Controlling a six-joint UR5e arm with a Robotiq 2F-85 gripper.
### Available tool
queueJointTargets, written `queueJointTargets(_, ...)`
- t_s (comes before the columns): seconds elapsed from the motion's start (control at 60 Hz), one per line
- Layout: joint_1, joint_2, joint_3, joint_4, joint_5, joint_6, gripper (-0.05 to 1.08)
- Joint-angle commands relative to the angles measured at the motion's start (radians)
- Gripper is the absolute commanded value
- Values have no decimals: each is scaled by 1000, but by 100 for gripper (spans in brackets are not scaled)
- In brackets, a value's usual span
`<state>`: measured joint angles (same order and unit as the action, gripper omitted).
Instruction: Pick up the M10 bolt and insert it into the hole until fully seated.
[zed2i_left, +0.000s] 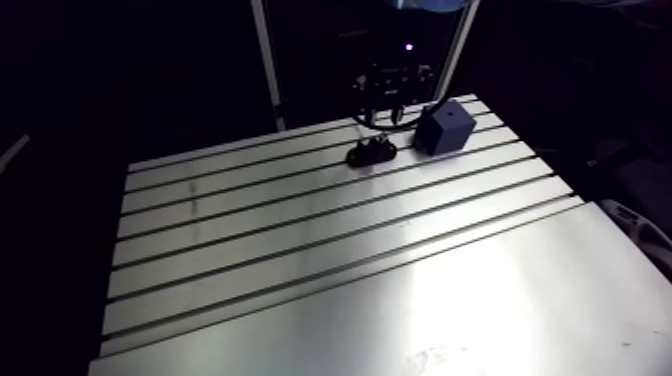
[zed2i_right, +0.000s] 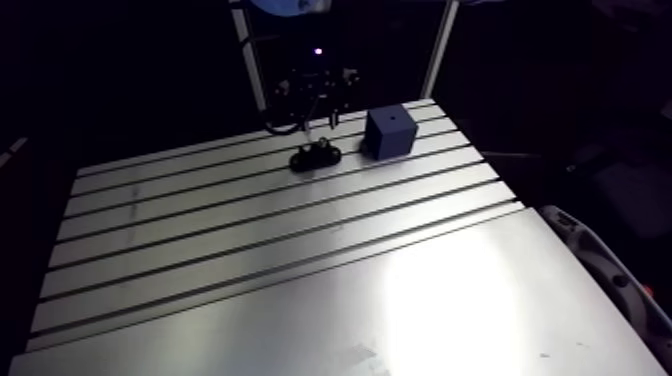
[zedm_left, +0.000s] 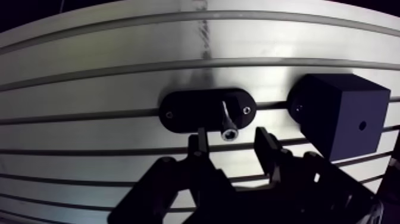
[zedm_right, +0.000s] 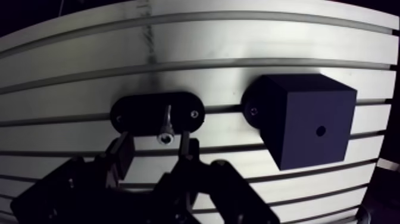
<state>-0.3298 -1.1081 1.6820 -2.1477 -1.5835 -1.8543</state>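
While open, gripper (zedm_left: 231, 142) astride bolt (zedm_right: 165, 137).

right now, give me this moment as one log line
gripper: open over bolt | bolt: standing in holder, not gripped | block: beside holder, hole empty

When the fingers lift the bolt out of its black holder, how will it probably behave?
The bolt looks like shiny metal, so probably stiff and slippery between the fingers. Its round shank would likely roll on the table if dropped. Standing in the holder, it seems unlikely to tip beforehand.
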Motion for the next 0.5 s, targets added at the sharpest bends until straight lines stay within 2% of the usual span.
queueJointTargets(0.017,0,7,0,-2,1,-4,48)
queueJointTargets(0.5,-2,20,-2,-4,1,-9,49)
